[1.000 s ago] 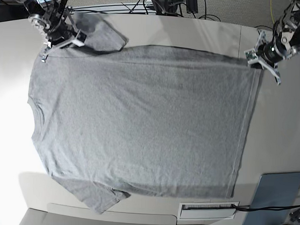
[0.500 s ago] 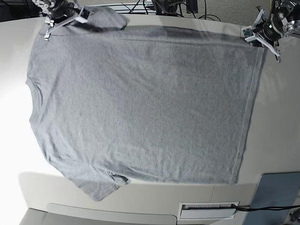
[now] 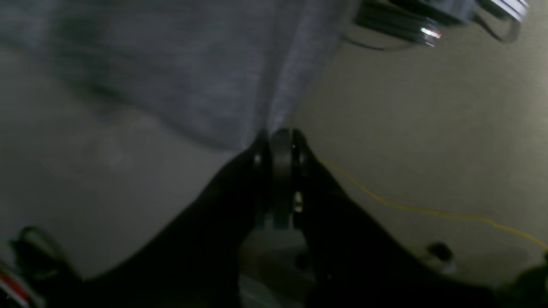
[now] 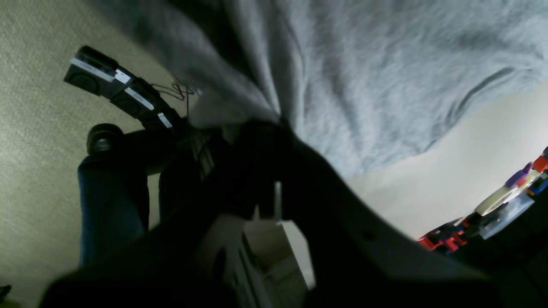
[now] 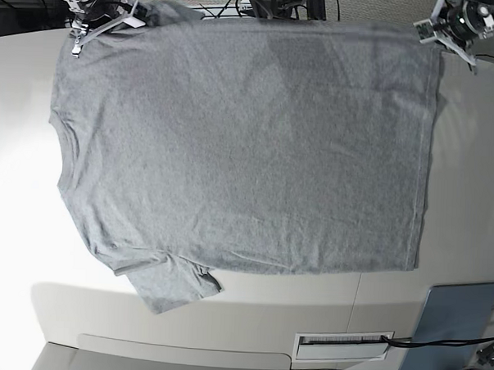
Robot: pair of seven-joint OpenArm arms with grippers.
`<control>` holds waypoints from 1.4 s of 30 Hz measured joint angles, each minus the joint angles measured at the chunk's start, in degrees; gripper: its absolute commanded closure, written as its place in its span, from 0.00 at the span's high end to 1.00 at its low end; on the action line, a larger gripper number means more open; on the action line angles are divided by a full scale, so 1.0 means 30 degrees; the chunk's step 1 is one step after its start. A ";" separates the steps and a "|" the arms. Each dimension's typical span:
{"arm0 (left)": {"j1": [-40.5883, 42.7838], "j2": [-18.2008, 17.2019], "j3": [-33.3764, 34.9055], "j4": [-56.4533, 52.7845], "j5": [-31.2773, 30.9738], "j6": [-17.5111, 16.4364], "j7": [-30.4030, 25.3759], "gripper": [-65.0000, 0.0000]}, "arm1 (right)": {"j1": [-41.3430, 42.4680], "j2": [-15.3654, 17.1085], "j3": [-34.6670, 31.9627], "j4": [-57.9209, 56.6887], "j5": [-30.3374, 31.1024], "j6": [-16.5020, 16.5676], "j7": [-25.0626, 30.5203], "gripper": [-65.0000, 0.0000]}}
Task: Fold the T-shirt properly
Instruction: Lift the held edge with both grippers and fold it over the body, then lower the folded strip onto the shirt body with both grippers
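The T-shirt [image 5: 240, 144] lies unfolded on the tabletop [image 5: 468, 203] with its far edge lifted, the left end effector [image 3: 278, 141] and right end effector [image 4: 274, 124] each pinching a far corner; every fold remains.

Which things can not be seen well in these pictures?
- Right pincer, right wrist view: its tips are buried in T-shirt folds and shadow.
- Left pincer, left wrist view: dark and blurred.
- Base view: the shirt's top edge is near the frame edge.
- Lettering: none visible; the underside is hidden.
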 measured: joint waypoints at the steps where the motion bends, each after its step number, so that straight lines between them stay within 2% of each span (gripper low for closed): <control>1: 0.0000 -0.0029 -0.0095 0.0007 0.0000 -0.0015 0.0015 0.00 | -0.0015 0.0000 0.0000 0.0117 0.0015 0.0007 -0.0007 0.00; 3: -0.0015 -0.0007 -0.0087 -0.0007 0.0000 -0.0095 0.0015 0.00 | -0.0058 0.0000 -0.0007 0.0430 0.0036 0.0000 -0.0044 0.00; 6: -0.0379 0.0022 -0.0087 -0.0007 -0.0051 0.0007 0.0007 0.00 | 0.0015 -0.0007 0.0517 0.1144 0.0095 -0.0743 0.0007 0.00; 10: -0.1202 0.0270 -0.0087 -0.0015 -0.1311 0.1800 0.0197 0.00 | 0.0474 -0.0051 0.2280 0.1494 0.0146 -0.1202 0.0510 0.00; 12: -0.1668 0.0306 -0.0087 -0.0015 -0.2193 0.1982 0.0240 0.00 | 0.0860 -0.0051 0.3096 0.1486 0.0852 -0.1195 0.0758 0.00; 16: -0.2703 0.0430 -0.0087 -0.0022 -0.2790 0.1931 0.0379 0.00 | 0.1953 -0.0058 0.3825 0.1486 0.2266 -0.1180 0.1377 0.00; 26: -0.4991 0.2433 -0.0073 -0.1005 -0.2761 0.1953 0.0444 0.00 | 0.5144 -0.0160 0.3825 0.1464 0.4240 -0.0168 0.1953 0.00; 37: -0.6339 0.2659 -0.0073 -0.2069 -0.2805 0.1800 0.0015 0.00 | 0.7941 -0.0219 0.3803 -0.1953 0.6608 0.0954 0.2754 0.00; 39: -0.6696 0.2761 -0.0073 -0.2266 -0.2849 0.1603 0.0007 0.00 | 0.8189 -0.0219 0.3752 -0.2353 0.6725 0.1333 0.3140 0.00; 42: -0.7198 0.2805 -0.0073 -0.2586 -0.2718 0.0452 -0.0816 0.00 | 0.8794 -0.0219 0.3184 -0.2594 0.6688 0.1319 0.3147 0.00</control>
